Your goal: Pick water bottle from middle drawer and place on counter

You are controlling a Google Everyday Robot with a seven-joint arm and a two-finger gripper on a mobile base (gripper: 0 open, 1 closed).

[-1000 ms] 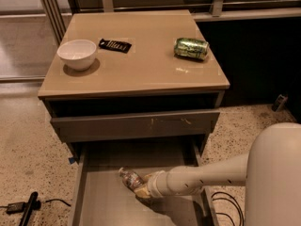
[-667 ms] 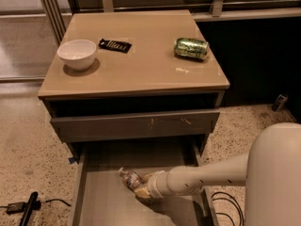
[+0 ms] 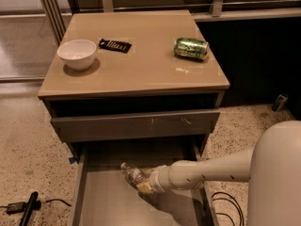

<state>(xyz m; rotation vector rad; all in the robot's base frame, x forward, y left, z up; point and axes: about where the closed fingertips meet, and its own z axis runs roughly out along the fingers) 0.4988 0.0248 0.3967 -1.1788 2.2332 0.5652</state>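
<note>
bottles: 1 water bottle point(image 3: 131, 174), lying in middle drawer point(image 3: 108, 206)
gripper point(image 3: 145, 186): at bottle, holding it
counter point(image 3: 141, 72): 1 bowl point(image 3: 77, 53), 1 can point(image 3: 191, 48), 1 black packet point(image 3: 114, 45)

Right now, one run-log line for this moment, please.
gripper: in open taupe-grey middle drawer, at clear ribbed plastic water bottle | glossy tan counter: no bottle yet

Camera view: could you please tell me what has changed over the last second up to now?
The gripper, down in the middle drawer at the water bottle, has edged slightly upward, and the bottle has risen with it. The bowl, green can and black item on the counter stayed put.
</note>
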